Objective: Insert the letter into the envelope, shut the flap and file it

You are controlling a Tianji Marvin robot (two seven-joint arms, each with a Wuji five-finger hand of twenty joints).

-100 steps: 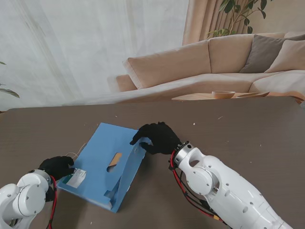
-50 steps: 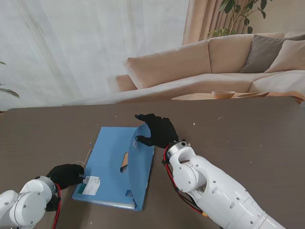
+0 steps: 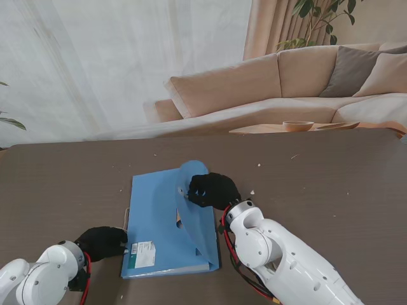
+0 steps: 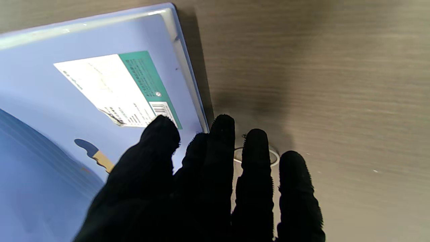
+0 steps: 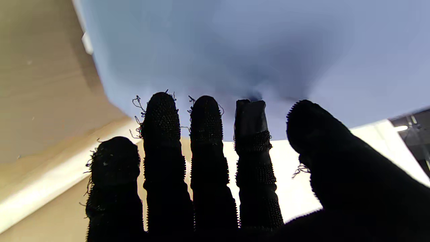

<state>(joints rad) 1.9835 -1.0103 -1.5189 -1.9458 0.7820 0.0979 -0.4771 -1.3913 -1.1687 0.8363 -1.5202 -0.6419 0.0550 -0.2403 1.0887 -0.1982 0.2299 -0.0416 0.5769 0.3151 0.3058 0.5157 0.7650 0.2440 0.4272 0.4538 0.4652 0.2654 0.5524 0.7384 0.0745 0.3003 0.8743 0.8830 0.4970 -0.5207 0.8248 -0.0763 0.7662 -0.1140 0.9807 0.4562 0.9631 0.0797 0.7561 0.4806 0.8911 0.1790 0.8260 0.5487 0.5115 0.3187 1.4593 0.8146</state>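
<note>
A: Blue envelope (image 3: 156,216) is lying flat on the table (image 3: 318,178), near the robot's edge, left of centre. Its flap (image 3: 194,210) is being pushed over by the right hand (image 3: 213,189), fingers curled toward the thumb, closing on the flap.

B: Left hand (image 3: 102,241)?

A: It is being rested at the envelope's near-left corner, thumb laid on the blue surface and the other fingers on the table; nothing is being grasped. A thin white loop (image 4: 255,156), possibly string, is being covered by the fingers.

B: Risks?

A: The flap is being bowed, not creased, so spring-back is being risked once pressure is eased. The envelope is being pinned at one corner only, so it could be slid or rotated by the push. The loop could be snagged by the left fingers.

B: Letter?

A: Not being seen in any view; whether it is inside cannot be told.

B: Writing?

A: A white and green label (image 4: 117,87) with a barcode is being shown on the corner in the left wrist view. Print is too small; no brand is being read.
</note>
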